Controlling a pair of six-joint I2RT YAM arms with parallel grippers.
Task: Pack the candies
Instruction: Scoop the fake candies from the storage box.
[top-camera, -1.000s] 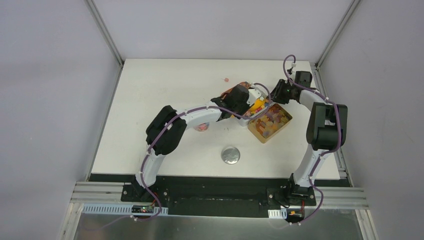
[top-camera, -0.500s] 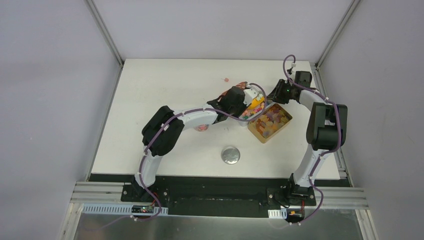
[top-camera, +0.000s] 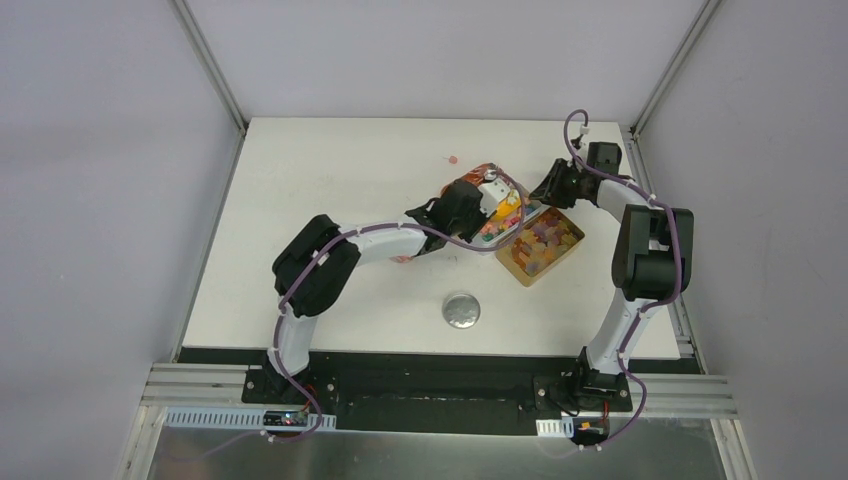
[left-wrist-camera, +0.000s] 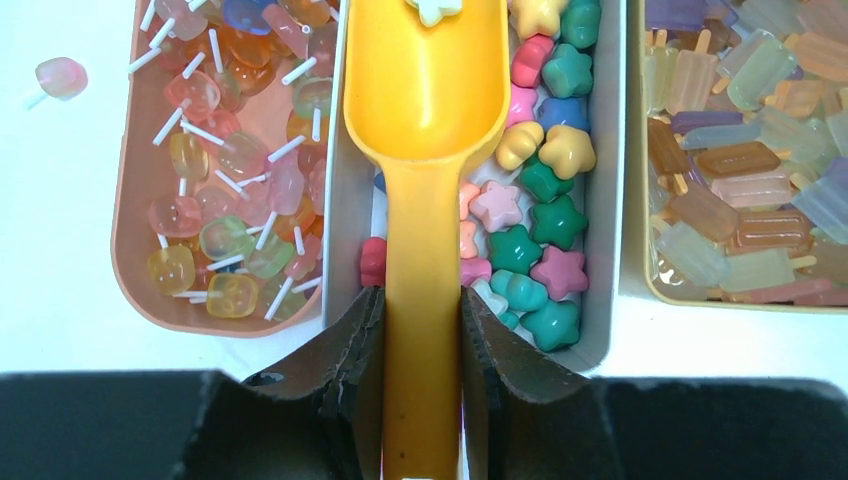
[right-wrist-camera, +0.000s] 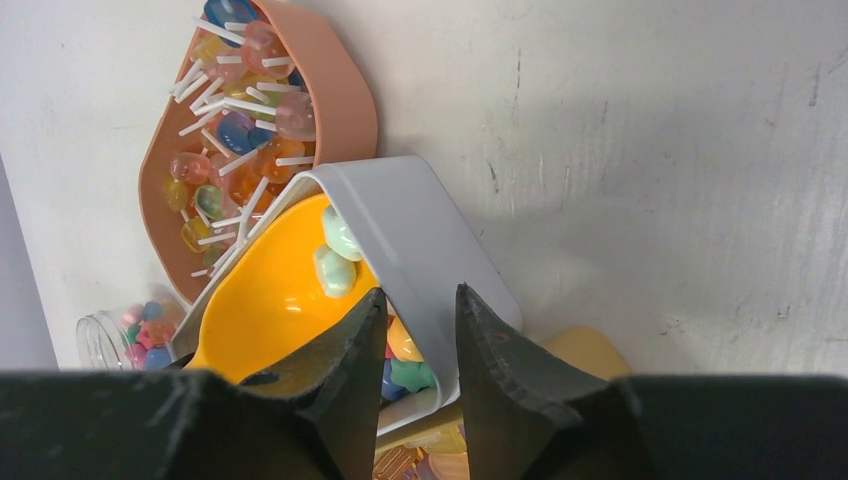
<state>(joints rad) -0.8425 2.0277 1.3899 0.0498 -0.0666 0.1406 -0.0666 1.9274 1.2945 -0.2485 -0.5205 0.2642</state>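
Left wrist view, left end effector (left-wrist-camera: 422, 305) pinching yellow scoop (left-wrist-camera: 424, 110) handle, scoop bowl lying over star-shaped candies (left-wrist-camera: 530, 250) inside white tray (left-wrist-camera: 605, 200), right end effector (right-wrist-camera: 421, 300) clamping that tray's rim.

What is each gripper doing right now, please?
Left gripper: closed on the handle of the scoop.
Right gripper: closed on the rim of the white tray.

Scoop (left-wrist-camera: 425, 150) lies in middle tray (left-wrist-camera: 604, 200) among candies (left-wrist-camera: 530, 250).

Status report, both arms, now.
Left fingers shut on scoop; right fingers clamp white tray rim. Two candies in scoop, over tray. No obstruction seen.
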